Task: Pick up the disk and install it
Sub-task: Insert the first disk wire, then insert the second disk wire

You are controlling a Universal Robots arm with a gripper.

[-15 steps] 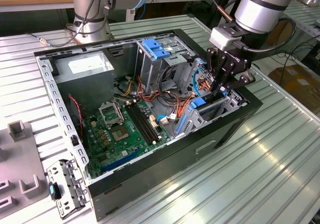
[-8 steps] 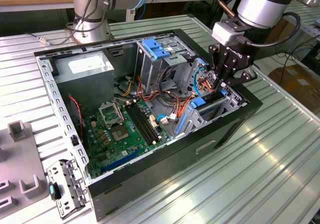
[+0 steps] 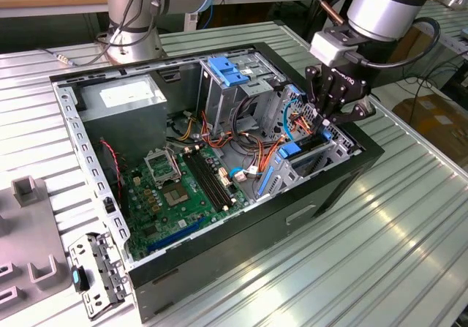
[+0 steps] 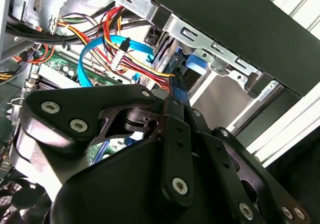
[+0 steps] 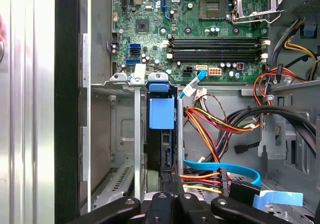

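The disk (image 5: 161, 134) stands on edge in a slot of the grey drive cage (image 3: 333, 148) at the front corner of the open computer case (image 3: 241, 217). Its blue carrier tab (image 3: 289, 150) shows at the top, and dark metal shows below the tab in the first wrist view. My gripper (image 3: 326, 121) hangs over the cage end nearest the case wall. In the second wrist view the black fingers (image 4: 172, 134) converge on the disk's blue rail (image 4: 177, 86). The gripper (image 5: 172, 180) reads as shut on that edge; the contact itself is partly hidden.
Red, yellow, orange and blue cables (image 5: 220, 129) lie close beside the disk slot. A blue latch bracket (image 3: 227, 71) tops a second cage further in. The motherboard (image 3: 186, 192) and a grey box (image 3: 124, 107) fill the rest. A loose bracket (image 3: 95, 272) lies outside.
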